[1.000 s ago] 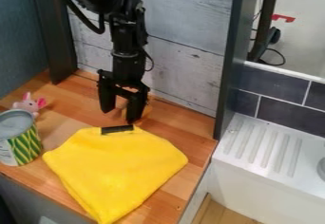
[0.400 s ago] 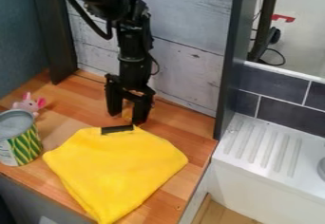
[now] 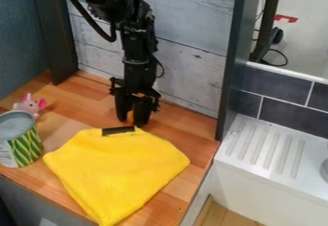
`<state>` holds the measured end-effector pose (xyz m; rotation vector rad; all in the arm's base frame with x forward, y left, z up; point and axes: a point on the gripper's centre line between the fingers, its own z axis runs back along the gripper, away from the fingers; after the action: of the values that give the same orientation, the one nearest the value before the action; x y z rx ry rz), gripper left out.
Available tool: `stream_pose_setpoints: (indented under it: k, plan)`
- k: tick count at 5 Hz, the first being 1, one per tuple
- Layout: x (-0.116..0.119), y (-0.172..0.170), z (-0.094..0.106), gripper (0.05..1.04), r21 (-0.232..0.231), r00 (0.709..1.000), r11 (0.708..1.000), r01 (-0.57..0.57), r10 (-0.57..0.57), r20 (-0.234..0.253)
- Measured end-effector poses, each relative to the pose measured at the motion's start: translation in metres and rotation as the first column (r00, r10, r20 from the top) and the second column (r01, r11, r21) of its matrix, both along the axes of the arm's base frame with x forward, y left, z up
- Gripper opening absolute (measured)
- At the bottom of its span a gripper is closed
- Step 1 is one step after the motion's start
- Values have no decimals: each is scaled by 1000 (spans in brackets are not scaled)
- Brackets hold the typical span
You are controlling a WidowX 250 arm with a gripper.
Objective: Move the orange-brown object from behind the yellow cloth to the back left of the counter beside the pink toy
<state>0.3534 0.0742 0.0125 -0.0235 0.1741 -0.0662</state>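
Yellow cloth (image 3: 118, 172) pointing away from the jaws

Beneath the black gripper (image 3: 131, 121) spreads the wooden counter (image 3: 70, 96), with a white ridged drainboard (image 3: 269, 148) well off to the view's right of the jaws. The cloth lies flat just in front of them; its long axis appears to run from its black strip, near the jaws, to a narrowing corner toward the camera. Left of the jaws in the view stands an upright green-and-yellow tin (image 3: 26, 147), with a pink toy (image 3: 29, 105) behind it. A small orange thing (image 3: 130, 116) shows between the jaws, mostly hidden; its direction and whether they grip it cannot be told.
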Motion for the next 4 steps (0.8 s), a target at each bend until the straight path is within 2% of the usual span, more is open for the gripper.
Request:
stream_pose_setpoints:
  k: [2,3,4]
  plan:
    - [-4,-1,1,562,1,1000,1000,-30,30,-6]
    - [-11,14,41,562,30,994,996,-85,82,75]
    - [-32,61,66,562,66,973,975,-211,204,110]
